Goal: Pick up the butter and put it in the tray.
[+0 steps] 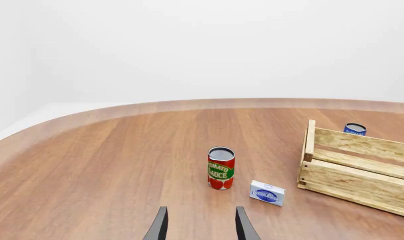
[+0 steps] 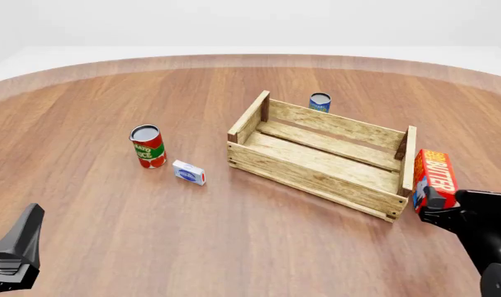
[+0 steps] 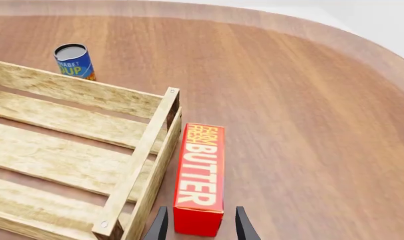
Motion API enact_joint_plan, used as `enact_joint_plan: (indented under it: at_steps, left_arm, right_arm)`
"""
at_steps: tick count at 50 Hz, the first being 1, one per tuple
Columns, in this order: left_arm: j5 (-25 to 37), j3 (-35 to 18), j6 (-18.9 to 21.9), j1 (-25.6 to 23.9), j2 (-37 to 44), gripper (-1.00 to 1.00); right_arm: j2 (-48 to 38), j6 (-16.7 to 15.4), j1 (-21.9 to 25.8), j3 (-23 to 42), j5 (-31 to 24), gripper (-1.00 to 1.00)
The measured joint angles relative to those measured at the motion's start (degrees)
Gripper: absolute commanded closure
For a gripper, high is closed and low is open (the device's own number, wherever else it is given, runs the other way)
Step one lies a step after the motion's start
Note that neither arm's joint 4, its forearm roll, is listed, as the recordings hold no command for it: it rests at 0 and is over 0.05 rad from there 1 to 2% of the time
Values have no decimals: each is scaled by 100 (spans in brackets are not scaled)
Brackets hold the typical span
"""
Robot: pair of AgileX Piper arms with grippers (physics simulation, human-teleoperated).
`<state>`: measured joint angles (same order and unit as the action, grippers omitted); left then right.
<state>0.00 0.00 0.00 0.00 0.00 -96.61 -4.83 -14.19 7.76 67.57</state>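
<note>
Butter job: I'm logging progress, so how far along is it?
Done: nothing yet; the tray holds no butter. In hand: the right gripper straddles the near end of the butter, which lies on the table beside the tray; closure unclear. Left: grip, lift, place inside. The left gripper is open.

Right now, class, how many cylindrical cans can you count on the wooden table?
2. The red tomato sauce can stands left of the pale slatted wooden crate, beside the small white-blue box. The blue soup can stands just beyond the crate's far side. None seems hidden.
</note>
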Motion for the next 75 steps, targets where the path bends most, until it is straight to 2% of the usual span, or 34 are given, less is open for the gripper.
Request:
enact_joint_plan:
  at_steps: [43,75]
  left_arm:
    - [0,0,0,0,0,-100]
    - [0,0,0,0,0,-100]
  right_arm:
    - [-868,-89,93,460,96,-100]
    - [-1021,-127,68,592,43,-100]
